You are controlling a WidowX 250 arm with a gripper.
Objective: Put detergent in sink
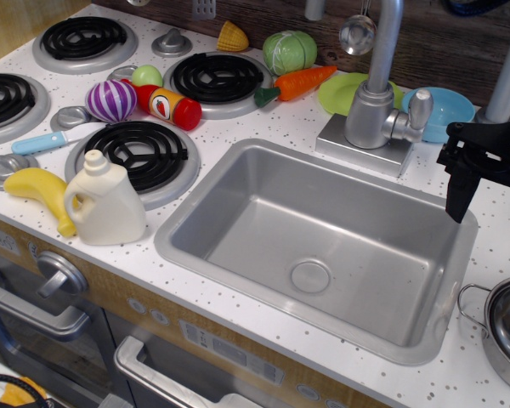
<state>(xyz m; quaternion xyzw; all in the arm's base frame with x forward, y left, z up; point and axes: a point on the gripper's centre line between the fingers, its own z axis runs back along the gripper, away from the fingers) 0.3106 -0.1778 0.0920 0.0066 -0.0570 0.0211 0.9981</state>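
Observation:
The detergent point(107, 202), a cream-white toy jug with a side handle and round cap, stands upright on the counter left of the sink, at the front edge of a burner. The sink point(238, 174) is a silver basin with a round drain and holds nothing. My gripper point(459, 204) is black and hangs over the sink's right rim, far from the jug and holding nothing. Only one finger point(457, 191) shows, pointing down, so the jaw opening is unclear.
A yellow banana point(39, 189) lies left of the jug. A red-and-yellow bottle point(172, 106), a purple striped ball point(111, 100), a carrot point(302, 82) and a green ball point(290, 51) lie among the burners. The faucet point(372, 102) stands behind the sink. A steel pot point(506, 331) sits at front right.

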